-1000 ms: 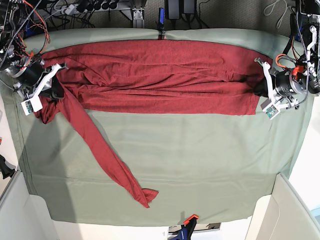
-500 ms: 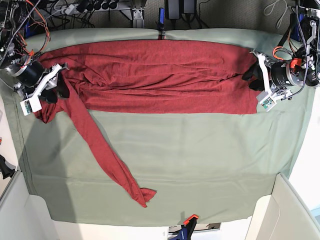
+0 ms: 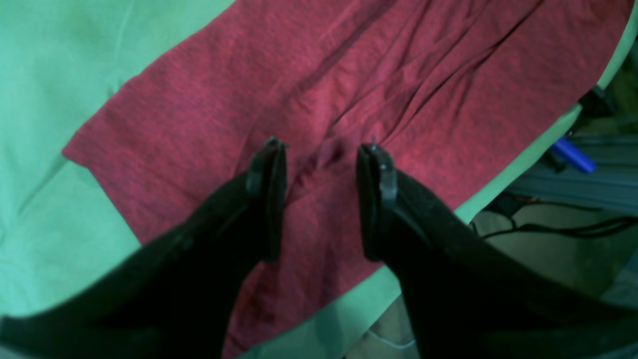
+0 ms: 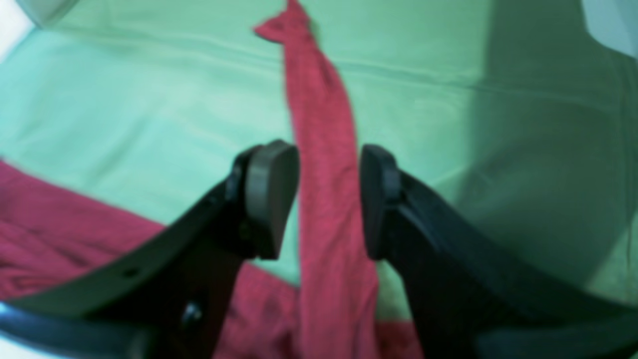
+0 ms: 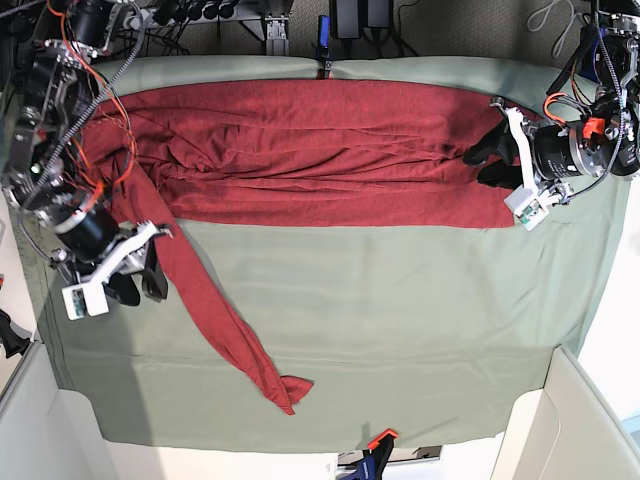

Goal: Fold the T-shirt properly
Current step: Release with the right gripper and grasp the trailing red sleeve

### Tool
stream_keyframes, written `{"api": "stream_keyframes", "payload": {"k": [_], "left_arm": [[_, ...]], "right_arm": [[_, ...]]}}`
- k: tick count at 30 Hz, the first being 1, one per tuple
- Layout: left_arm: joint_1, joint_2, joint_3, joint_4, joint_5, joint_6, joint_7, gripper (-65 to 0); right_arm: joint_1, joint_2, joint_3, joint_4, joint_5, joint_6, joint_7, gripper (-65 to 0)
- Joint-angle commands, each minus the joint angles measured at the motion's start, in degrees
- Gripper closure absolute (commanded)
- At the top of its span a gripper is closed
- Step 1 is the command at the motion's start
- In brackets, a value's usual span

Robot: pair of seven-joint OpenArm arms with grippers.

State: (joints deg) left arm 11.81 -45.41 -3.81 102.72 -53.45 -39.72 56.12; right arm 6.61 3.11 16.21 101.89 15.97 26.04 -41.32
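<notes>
The dark red T-shirt [image 5: 320, 150] lies folded in a long band across the back of the green table cover [image 5: 380, 320]. One long sleeve [image 5: 210, 310] trails diagonally toward the front, ending in a crumpled cuff. My right gripper [image 5: 142, 288] hovers open at the sleeve's upper part. In the right wrist view the sleeve [image 4: 319, 99] runs between and below the spread fingers of that gripper [image 4: 329, 164]. My left gripper [image 5: 480, 163] is open over the shirt's right end. The left wrist view shows wrinkled shirt fabric [image 3: 379, 75] under this gripper [image 3: 321, 154].
A blue clamp [image 5: 322, 40] holds the cover at the back edge and an orange clamp [image 5: 380, 440] at the front edge. Cables and power strips lie behind the table. White panels [image 5: 580, 420] stand at both front corners.
Both grippers opened and let go of the shirt's ends. The right arm then moved from the back left corner toward the front, beside the sleeve. The left gripper shifted slightly inward over the shirt.
</notes>
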Motion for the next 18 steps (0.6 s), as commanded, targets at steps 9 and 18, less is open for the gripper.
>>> {"api": "stream_keyframes", "payload": {"k": [9,18], "left_arm": [[-1.05,-1.11,-0.76,0.72,-0.37,-0.28,-2.29,-26.5],[-1.33,-1.09,-0.76,0.72,1.73,-0.28,-3.69,-26.5]], "right_arm": [[17.14,0.00,-12.66,-26.80,-16.35,-10.45,8.50,-24.9],[20.24,-0.17,-18.71,-36.72,-19.61,-14.93,8.52,-23.9]]}}
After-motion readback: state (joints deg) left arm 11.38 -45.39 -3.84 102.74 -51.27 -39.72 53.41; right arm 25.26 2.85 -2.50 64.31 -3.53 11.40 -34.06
